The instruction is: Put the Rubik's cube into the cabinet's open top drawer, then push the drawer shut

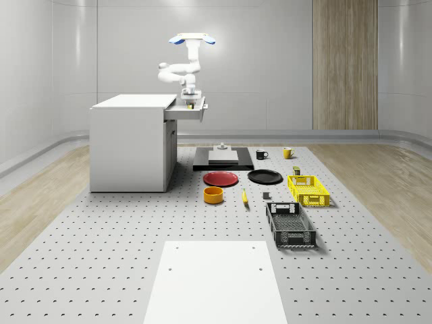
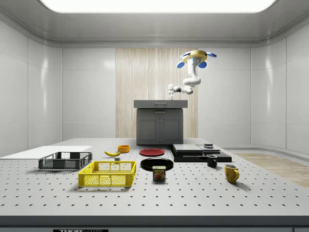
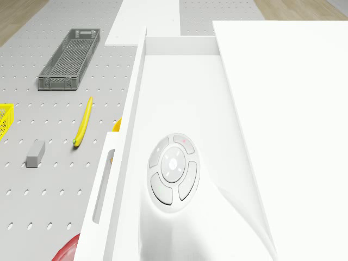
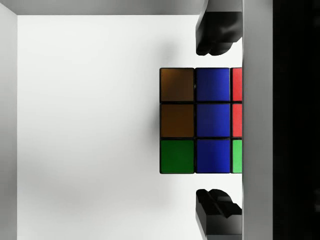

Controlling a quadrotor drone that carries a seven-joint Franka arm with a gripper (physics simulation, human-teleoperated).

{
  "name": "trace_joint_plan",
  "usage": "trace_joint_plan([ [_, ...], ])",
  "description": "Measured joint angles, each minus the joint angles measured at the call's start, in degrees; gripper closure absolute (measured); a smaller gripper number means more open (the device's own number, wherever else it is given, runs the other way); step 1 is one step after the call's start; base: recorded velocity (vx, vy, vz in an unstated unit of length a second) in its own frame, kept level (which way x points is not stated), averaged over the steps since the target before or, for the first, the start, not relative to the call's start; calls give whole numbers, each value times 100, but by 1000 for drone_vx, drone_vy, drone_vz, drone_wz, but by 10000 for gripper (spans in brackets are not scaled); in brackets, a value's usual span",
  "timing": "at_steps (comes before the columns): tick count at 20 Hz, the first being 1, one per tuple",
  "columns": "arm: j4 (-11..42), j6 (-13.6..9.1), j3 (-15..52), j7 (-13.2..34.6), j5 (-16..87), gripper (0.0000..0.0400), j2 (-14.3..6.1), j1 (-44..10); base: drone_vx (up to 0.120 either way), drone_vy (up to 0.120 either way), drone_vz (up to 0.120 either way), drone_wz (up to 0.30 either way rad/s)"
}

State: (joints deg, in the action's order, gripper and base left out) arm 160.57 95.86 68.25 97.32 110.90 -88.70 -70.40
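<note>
Drone hovers over open drawer (image 1: pixel 192 113); claw (image 4: pixel 218 122) spread, fingers flanking Rubik's cube (image 4: pixel 200 121) without touching, cube on drawer floor.

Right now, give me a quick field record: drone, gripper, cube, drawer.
drone: hovering above the cabinet's open top drawer
gripper: lowered over the drawer, fingers apart on either side of the Rubik's cube, with gaps
Rubik's cube: inside the drawer on its floor, close to one wall
drawer: open, pulled out on the whole-scene view's right of the cabinet
</note>
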Motion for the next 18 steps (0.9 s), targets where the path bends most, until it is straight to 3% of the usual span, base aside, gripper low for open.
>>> trace_joint_plan([
  [4, 81, -110, 234, -8, -213, 2, 12, 59, 0, 10, 120, 0],
  [11, 131, -187, 396, -13, -360, 0, 26, 94, -120, 120, 114, 0],
  [18, 141, -207, 431, -14, -391, 0, 33, 103, -6, 120, 0, 0],
])
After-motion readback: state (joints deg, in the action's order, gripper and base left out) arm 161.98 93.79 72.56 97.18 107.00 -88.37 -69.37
